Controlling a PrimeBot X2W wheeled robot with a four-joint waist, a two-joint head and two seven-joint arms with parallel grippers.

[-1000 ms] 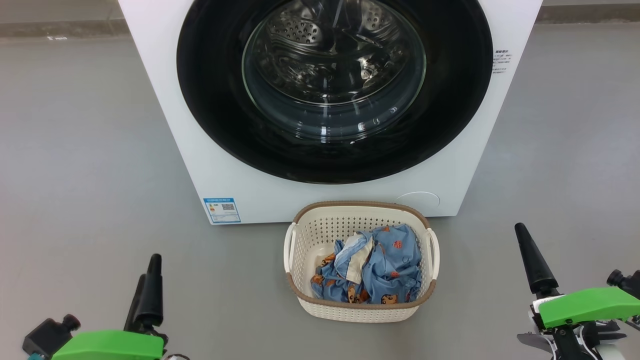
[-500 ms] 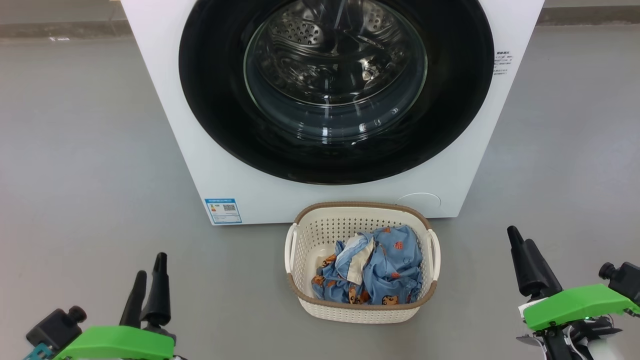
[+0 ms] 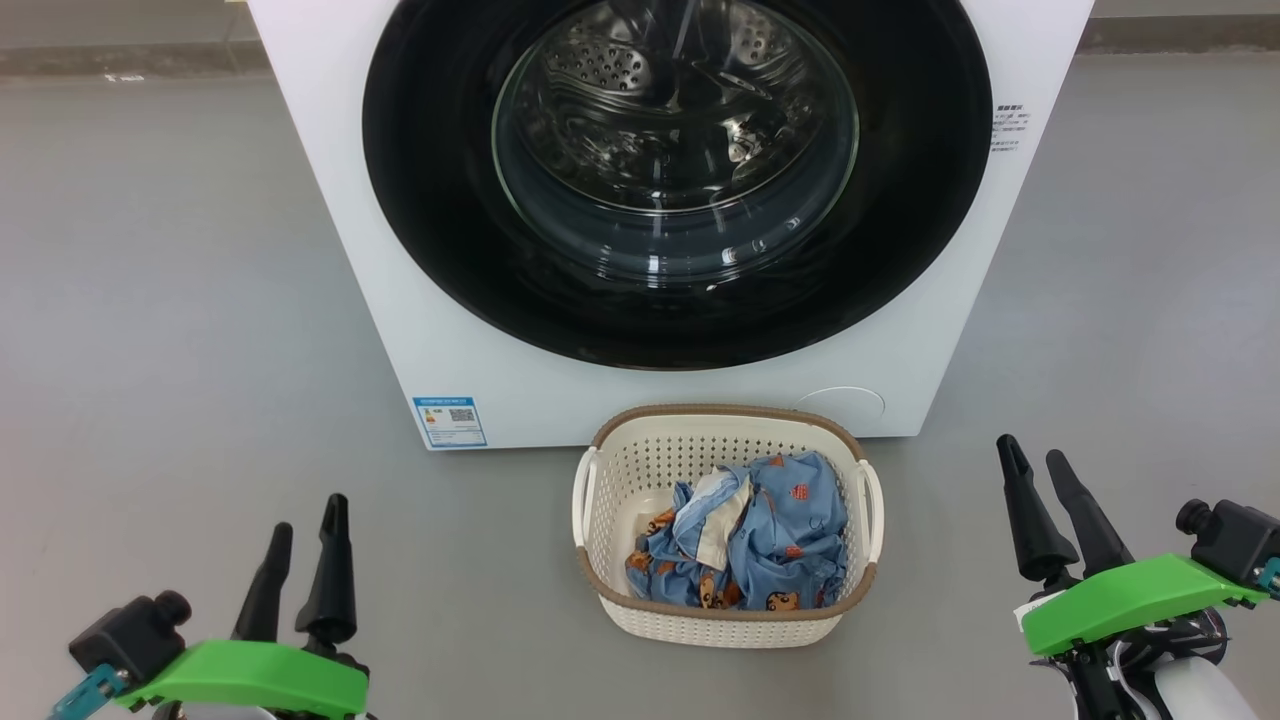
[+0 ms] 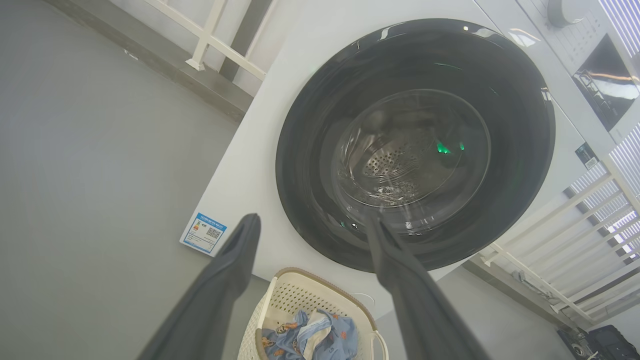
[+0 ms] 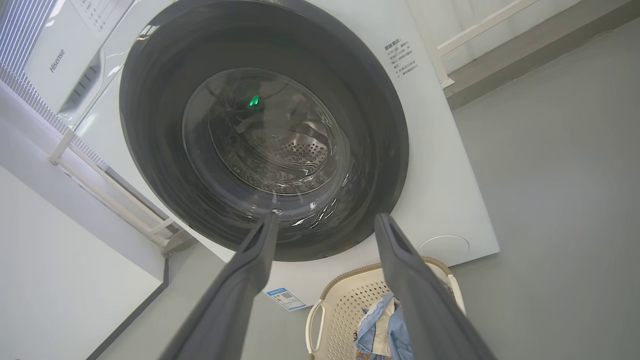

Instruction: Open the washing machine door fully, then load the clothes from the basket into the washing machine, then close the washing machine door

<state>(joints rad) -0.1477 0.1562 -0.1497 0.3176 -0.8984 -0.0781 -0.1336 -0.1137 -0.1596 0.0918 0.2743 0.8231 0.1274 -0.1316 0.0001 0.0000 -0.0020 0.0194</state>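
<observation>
The white washing machine (image 3: 330, 200) stands ahead with its round black door (image 3: 440, 230) shut flush; the steel drum shows through the glass window (image 3: 675, 150). On the floor just in front sits the cream basket (image 3: 640, 460) holding crumpled light blue bear-print clothes (image 3: 775, 545). My left gripper (image 3: 308, 515) is open at lower left, well left of the basket. My right gripper (image 3: 1030, 452) is open at lower right, right of the basket. Both point at the door (image 4: 310, 150) (image 5: 145, 115) from a distance, holding nothing.
Bare grey floor (image 3: 150, 300) spreads on both sides of the machine. A blue label (image 3: 450, 421) sits at its lower left corner, a round cover (image 3: 840, 400) at lower right. White railings (image 4: 550, 215) and a wall kerb (image 4: 165, 70) run behind the machine.
Both grippers have turned so their two fingers now show apart; the left drifted right and up, the right left and up. The head view shifted slightly. Door, basket and clothes are unmoved.
</observation>
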